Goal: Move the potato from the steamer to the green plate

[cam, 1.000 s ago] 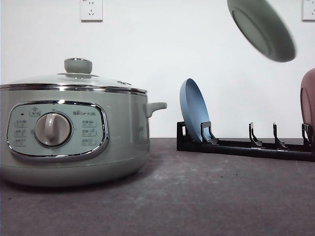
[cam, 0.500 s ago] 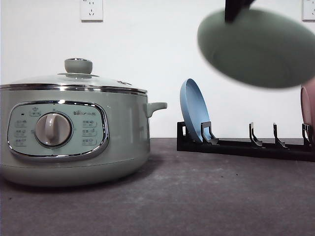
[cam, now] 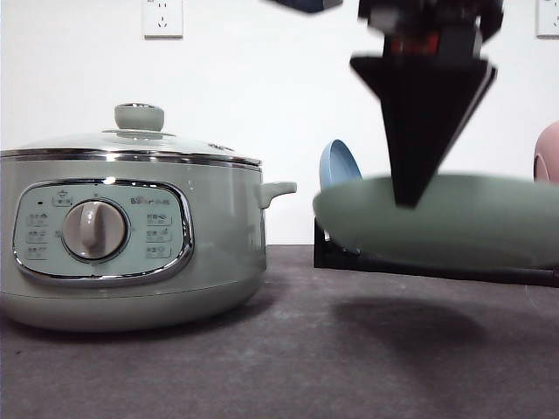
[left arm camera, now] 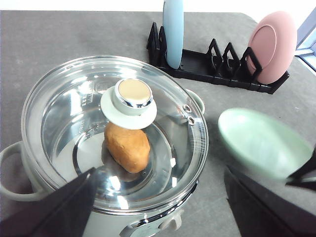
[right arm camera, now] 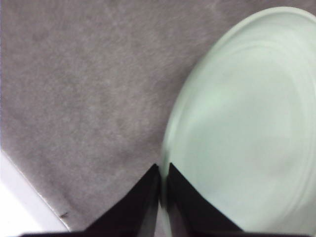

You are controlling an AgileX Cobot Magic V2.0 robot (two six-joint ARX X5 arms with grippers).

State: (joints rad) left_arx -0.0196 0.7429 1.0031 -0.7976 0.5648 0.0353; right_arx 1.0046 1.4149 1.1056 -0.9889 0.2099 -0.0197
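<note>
the steamer (cam: 131, 236) is the biggest thing here, a sage-green pot with its glass lid (left arm camera: 113, 131) closed on top, standing on the grey table (cam: 288, 349) well off to the left arm's side of the right gripper (right arm camera: 163, 170). inside it, seen through the glass beneath the left gripper (left arm camera: 158, 197), lies the potato (left arm camera: 127, 146), alone on the pot's floor just under the lid knob (left arm camera: 129, 101); its long axis runs flat along the floor, slanting from the knob toward the pot's dial side.

the green plate (cam: 441, 218) hangs in the right gripper, held near level with its hollow face up, clear of the table with its shadow below. the black fingers are pinched tight on its rim, one above and one below.

behind the plate a black dish rack (left arm camera: 217, 69) holds a blue plate (left arm camera: 173, 32) and a pink plate (left arm camera: 271, 47), both on edge.

the left gripper's fingers (left arm camera: 54, 207) stand wide apart over the lid, holding nothing.
</note>
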